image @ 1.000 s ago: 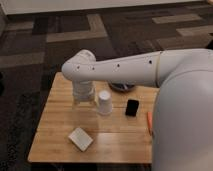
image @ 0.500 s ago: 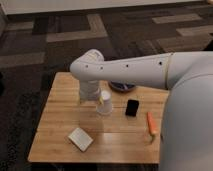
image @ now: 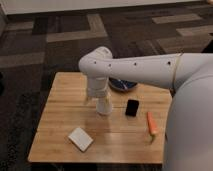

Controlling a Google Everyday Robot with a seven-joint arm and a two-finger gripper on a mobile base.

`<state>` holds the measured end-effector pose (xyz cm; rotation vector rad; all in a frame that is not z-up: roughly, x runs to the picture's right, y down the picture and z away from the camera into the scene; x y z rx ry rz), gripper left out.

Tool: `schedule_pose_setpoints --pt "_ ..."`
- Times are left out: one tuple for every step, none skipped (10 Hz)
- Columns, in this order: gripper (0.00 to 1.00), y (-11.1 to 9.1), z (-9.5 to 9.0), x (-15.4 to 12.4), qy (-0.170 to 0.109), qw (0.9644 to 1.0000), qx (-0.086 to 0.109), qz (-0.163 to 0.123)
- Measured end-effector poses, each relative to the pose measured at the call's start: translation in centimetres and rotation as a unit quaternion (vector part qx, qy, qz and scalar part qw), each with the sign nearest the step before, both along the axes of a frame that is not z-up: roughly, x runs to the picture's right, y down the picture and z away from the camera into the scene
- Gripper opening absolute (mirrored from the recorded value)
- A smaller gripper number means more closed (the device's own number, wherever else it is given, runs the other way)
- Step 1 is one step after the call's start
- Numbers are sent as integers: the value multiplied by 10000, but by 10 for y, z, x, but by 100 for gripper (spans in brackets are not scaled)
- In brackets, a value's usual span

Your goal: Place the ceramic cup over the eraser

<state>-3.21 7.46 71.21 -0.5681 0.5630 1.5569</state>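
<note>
The white ceramic cup (image: 104,108) stands upside down on the wooden table (image: 59,116), near its middle. My gripper (image: 99,96) points down from the white arm. It sits just above and slightly left of the cup's top, open, and its tips blend into the cup. The black eraser (image: 132,107) lies flat on the table a short way right of the cup, apart from it.
A dark blue bowl (image: 123,85) sits behind the cup, partly hidden by the arm. An orange stick (image: 151,125) lies near the right edge. A flat white square pad (image: 80,139) lies front left. Patterned carpet surrounds the table.
The arm has swung to the right, bringing the gripper over the cup. The cup, the eraser and the pad have stayed in place.
</note>
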Motion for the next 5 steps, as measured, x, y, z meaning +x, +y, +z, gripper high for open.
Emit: schedule_pose_setpoints --pt "65 -5 1 5 20 10000 16 -10" --pt "65 -9 2 8 31 10000 26 -11" --pt "65 -15 5 15 41 10000 30 -25" --pt "65 -18 7 18 35 10000 31 -27" --pt "65 -20 9 19 31 10000 31 -28"
